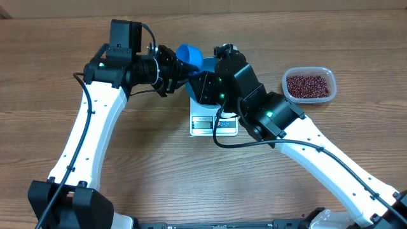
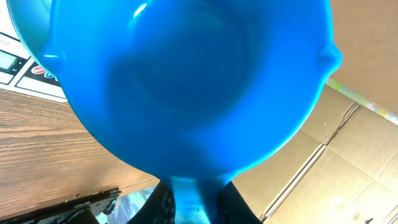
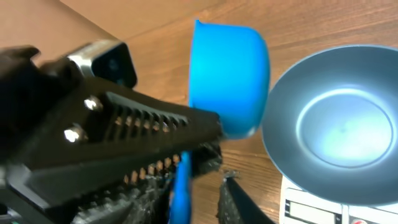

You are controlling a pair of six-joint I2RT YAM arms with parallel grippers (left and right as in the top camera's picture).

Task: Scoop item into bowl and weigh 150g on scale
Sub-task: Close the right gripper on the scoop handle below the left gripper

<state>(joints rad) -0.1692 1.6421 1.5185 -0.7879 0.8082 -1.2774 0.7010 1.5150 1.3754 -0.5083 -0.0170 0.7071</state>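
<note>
We see the left gripper [image 2: 193, 200] clenched on a small blue plastic scoop [image 2: 186, 81] above the brown wood-grain table [image 1: 159, 172]. The right gripper [image 3: 189, 202] flanks the scoop's handle; it does not grip yet. The deep round blue bowl [image 3: 336, 124] sits on the white square scale [image 1: 213, 124]. Dark red-brown beans [image 1: 309, 84] fill a clear plastic tub [image 1: 308, 69] at the scale's 2 o'clock. Cardboard boxes [image 2: 348, 149] stand beyond.

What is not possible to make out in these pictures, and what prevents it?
1. Scale reading: too small overhead; blurred and cut by the bottom edge in the right wrist view.
2. Bowl: overhead, almost all hidden under the right arm.
3. Left wrist view: the scoop fills it, hiding the bowl.
</note>
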